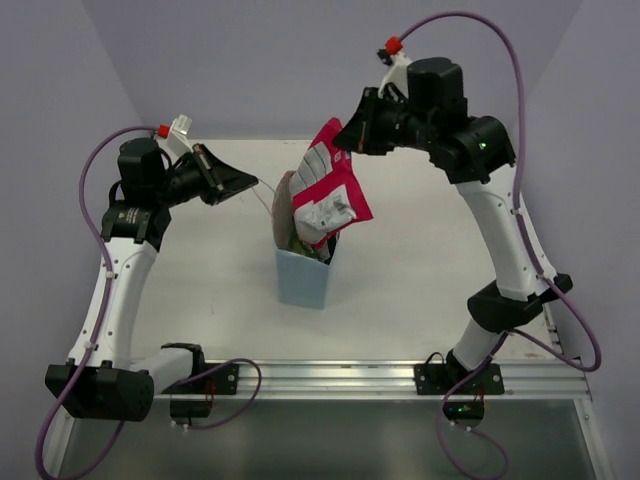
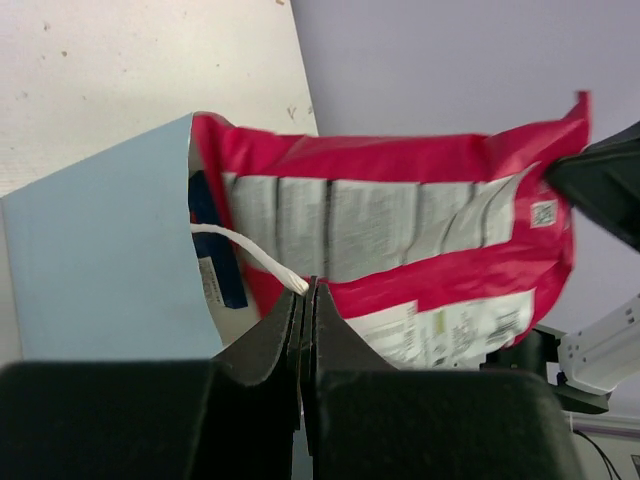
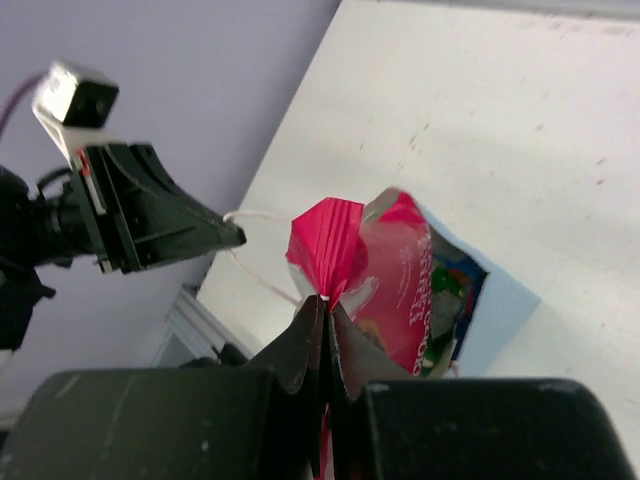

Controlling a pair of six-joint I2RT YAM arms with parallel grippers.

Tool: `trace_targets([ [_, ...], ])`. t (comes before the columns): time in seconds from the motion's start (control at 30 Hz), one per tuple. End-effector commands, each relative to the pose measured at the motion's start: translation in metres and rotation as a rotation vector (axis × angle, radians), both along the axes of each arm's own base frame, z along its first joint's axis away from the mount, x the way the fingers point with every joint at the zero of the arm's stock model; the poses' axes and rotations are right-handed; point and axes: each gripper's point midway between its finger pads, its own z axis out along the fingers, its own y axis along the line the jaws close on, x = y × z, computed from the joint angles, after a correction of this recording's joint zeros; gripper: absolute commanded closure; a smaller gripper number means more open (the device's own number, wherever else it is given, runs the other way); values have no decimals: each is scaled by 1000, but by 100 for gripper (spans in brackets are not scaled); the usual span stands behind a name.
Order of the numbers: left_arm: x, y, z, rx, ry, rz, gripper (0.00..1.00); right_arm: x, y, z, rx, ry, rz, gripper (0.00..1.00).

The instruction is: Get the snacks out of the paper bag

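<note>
Two tools are clenched: the right tool grips the top corner of the red-pink pouch, and the left tool pinches the white string handle of the paper bag. The bag stands upright mid-worktop. The pouch hangs tilted with its lower end just inside the mouth, above other snacks. To do this well, lift straight up until the bottom edge clears the rim. Hold the handle taut so the bag neither rises nor tips, then carry the pouch sideways to bare worktop. White print panels and a square code show on the pouch's back, too small to read
</note>
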Motion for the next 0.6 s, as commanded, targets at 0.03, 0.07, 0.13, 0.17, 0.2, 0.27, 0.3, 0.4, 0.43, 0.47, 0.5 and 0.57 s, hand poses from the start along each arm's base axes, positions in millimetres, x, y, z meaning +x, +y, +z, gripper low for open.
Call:
trace_targets([
  [0.03, -7, 3, 22, 17, -90, -7, 100, 9, -56, 89, 181, -238, -128, 100],
  [0.07, -6, 3, 21, 18, -86, -9, 100, 12, -64, 96, 191, -263, -150, 100],
  [0.13, -7, 2, 21, 15, -85, -16, 100, 20, -89, 118, 222, -326, -214, 100],
  [0.17, -7, 2, 21, 16, -86, -19, 100, 22, -96, 126, 232, -349, -227, 100],
  [0.2, -7, 1, 21, 15, -86, -22, 100, 24, -103, 137, 249, -382, -246, 100],
  [0.27, -7, 1, 23, 16, -89, -29, 100, 26, -123, 153, 275, -429, -287, 100],
  [0.3, -7, 1, 23, 17, -90, -31, 100, 26, -129, 163, 294, -462, -298, 100],
  [0.4, -7, 1, 26, 22, -99, -34, 100, 27, -145, 174, 325, -500, -317, 100],
  [0.43, -7, 0, 27, 21, -100, -37, 100, 32, -152, 174, 323, -500, -344, 100],
  [0.47, -7, 0, 27, 20, -99, -38, 100, 39, -160, 169, 310, -485, -392, 100],
  [0.5, -6, 0, 29, 19, -105, -39, 100, 45, -169, 163, 292, -470, -440, 100],
  [0.57, -6, -1, 32, 15, -109, -48, 100, 62, -194, 137, 221, -424, -560, 100],
])
